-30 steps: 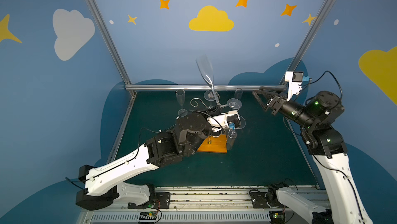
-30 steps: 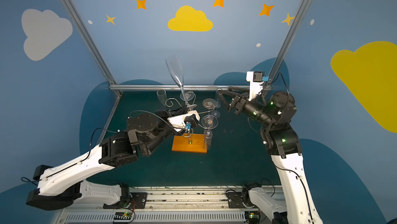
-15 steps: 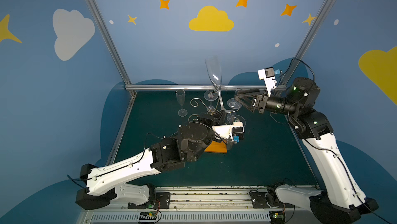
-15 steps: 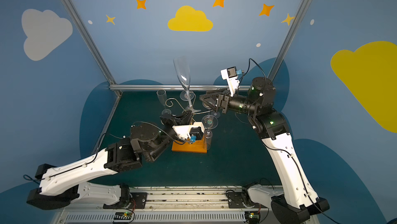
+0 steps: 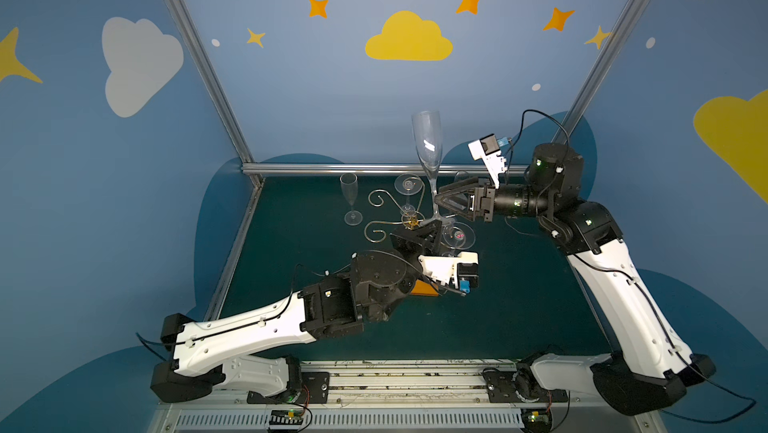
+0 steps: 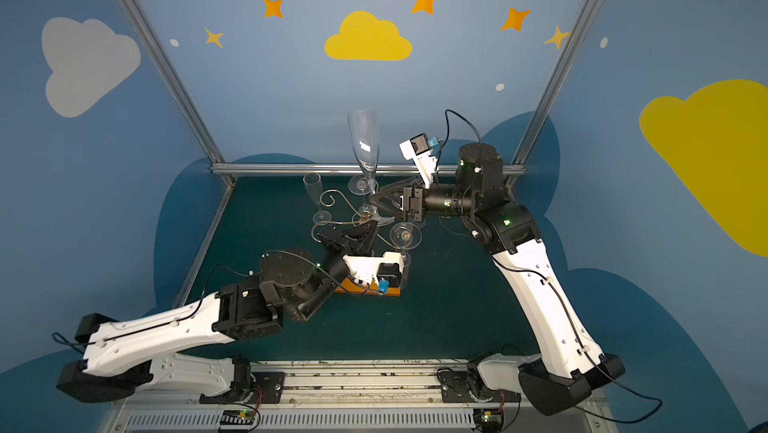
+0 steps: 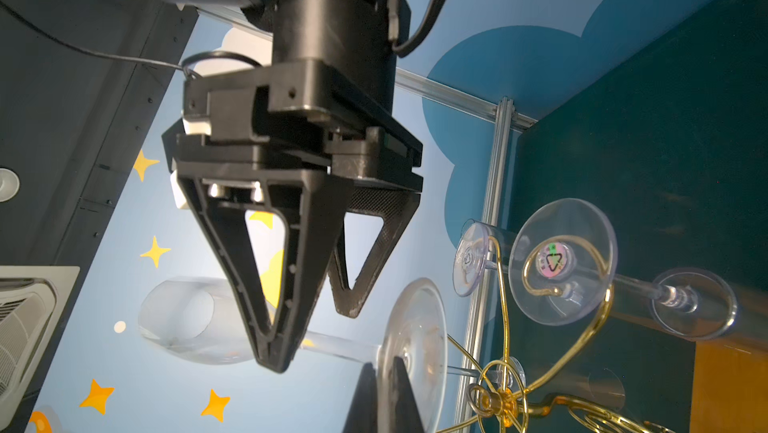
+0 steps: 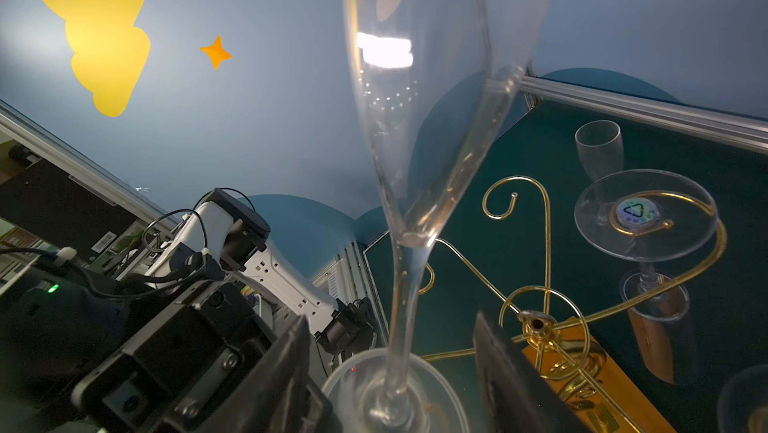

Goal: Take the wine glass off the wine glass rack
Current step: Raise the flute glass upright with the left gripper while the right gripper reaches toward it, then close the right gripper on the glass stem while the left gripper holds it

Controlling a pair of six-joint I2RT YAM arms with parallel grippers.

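Right wrist view looks up along the clear, tall, flute-shaped wine glass (image 8: 419, 119), which stands upright with its thin stem between the two black fingers of the right claw (image 8: 395, 377). A gap shows on either side of the stem, so this claw is spread apart and grasps nothing. In both top views the right claw (image 5: 438, 201) (image 6: 372, 199) reaches in from the right at the level of the lower stem, and the bowl of the wine glass (image 5: 427, 148) (image 6: 364, 144) rises above it. The left claw (image 5: 432, 228) (image 6: 371, 227) comes up from below and is clenched on the glass's round foot. In the left wrist view its dark fingertips (image 7: 365, 406) pinch the edge of that foot, with the right claw (image 7: 313, 337) straddling the stem further along. The glass is held above the dark green desk (image 5: 519, 306), its foot just beside the central hub of the thin gold wire wine glass rack (image 5: 410, 222) (image 8: 536, 323) and free of the spiral-curled arms. The rack's post stands in an orange-brown wooden base (image 6: 351, 285), largely hidden under the left arm. Another clear glass (image 8: 646, 219), with a round sticker on its foot, hangs upside down from a curl. A small clear flute (image 5: 349, 196) stands upright on the desk to the left of the rack.
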